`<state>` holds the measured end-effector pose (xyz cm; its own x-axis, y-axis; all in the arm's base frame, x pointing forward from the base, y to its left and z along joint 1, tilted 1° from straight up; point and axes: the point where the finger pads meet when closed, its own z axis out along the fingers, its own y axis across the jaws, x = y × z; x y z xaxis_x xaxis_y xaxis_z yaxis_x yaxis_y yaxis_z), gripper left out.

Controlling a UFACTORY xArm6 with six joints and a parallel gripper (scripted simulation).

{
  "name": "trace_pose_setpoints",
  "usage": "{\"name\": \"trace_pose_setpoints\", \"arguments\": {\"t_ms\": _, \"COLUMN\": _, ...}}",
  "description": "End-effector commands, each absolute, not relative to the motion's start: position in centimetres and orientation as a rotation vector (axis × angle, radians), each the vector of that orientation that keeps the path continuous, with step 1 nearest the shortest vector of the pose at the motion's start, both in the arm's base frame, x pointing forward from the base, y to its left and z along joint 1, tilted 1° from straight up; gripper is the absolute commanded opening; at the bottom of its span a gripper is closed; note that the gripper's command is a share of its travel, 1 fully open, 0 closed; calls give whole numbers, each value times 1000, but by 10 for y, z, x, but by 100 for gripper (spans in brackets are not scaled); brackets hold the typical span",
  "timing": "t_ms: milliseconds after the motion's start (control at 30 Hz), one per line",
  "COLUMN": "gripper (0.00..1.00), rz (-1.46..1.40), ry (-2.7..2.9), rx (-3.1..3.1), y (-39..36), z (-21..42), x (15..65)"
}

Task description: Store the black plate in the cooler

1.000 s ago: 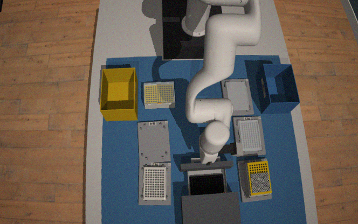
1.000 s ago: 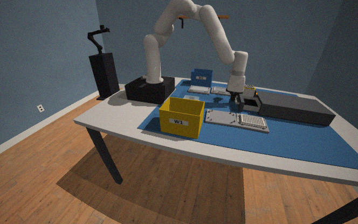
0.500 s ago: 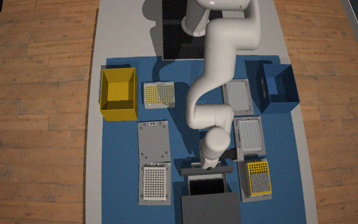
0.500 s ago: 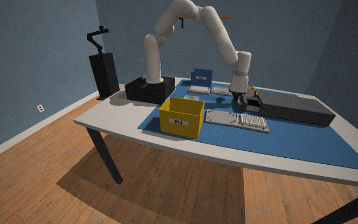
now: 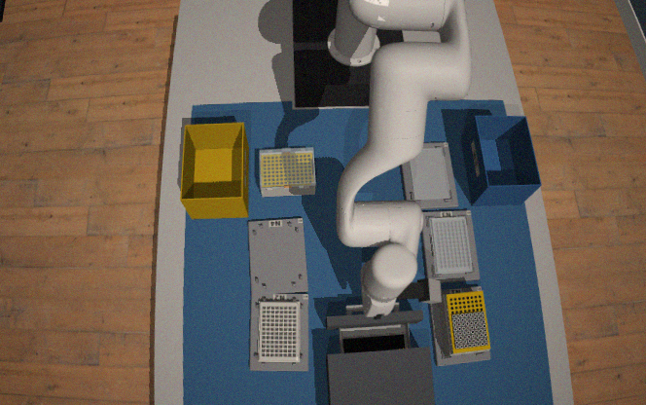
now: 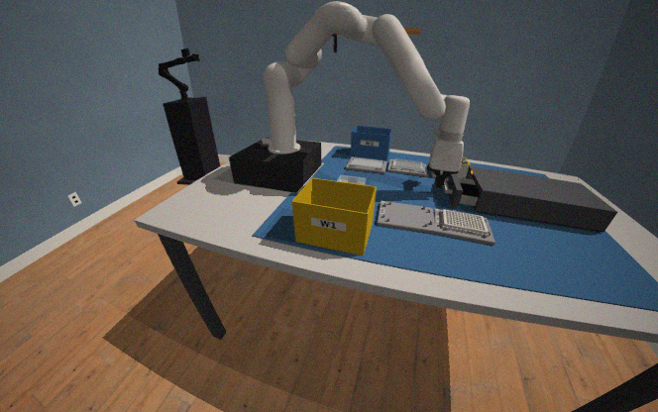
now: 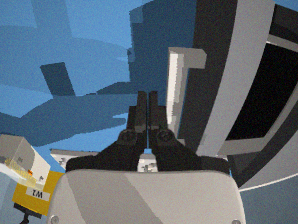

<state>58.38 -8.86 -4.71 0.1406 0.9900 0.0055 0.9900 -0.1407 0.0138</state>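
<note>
Pressed together and empty, the jaws of the black two-finger gripper (image 7: 148, 117) sit just beside the grey bar handle (image 5: 374, 318) of the dark grey cooler's drawer (image 5: 375, 336), at the handle's 12 o'clock in the top view. The black plate shows only as a dark strip (image 5: 374, 344) inside the part-open drawer.
</note>
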Motion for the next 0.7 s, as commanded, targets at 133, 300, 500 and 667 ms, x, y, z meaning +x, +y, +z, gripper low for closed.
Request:
{"name": "trace_pose_setpoints", "arguments": {"t_ms": 133, "gripper": 0, "rz": 25, "ry": 2052, "rx": 2365, "y": -90, "z": -45, "x": 593}}
{"name": "trace_pose_setpoints", "arguments": {"t_ms": 300, "gripper": 0, "rz": 26, "ry": 2052, "rx": 2365, "y": -91, "z": -44, "x": 601}}
{"name": "trace_pose_setpoints", "arguments": {"t_ms": 500, "gripper": 0, "rz": 26, "ry": 2052, "rx": 2365, "y": -92, "z": -44, "x": 608}}
{"name": "trace_pose_setpoints", "arguments": {"t_ms": 667, "gripper": 0, "rz": 26, "ry": 2052, "rx": 2365, "y": -93, "z": -44, "x": 616}}
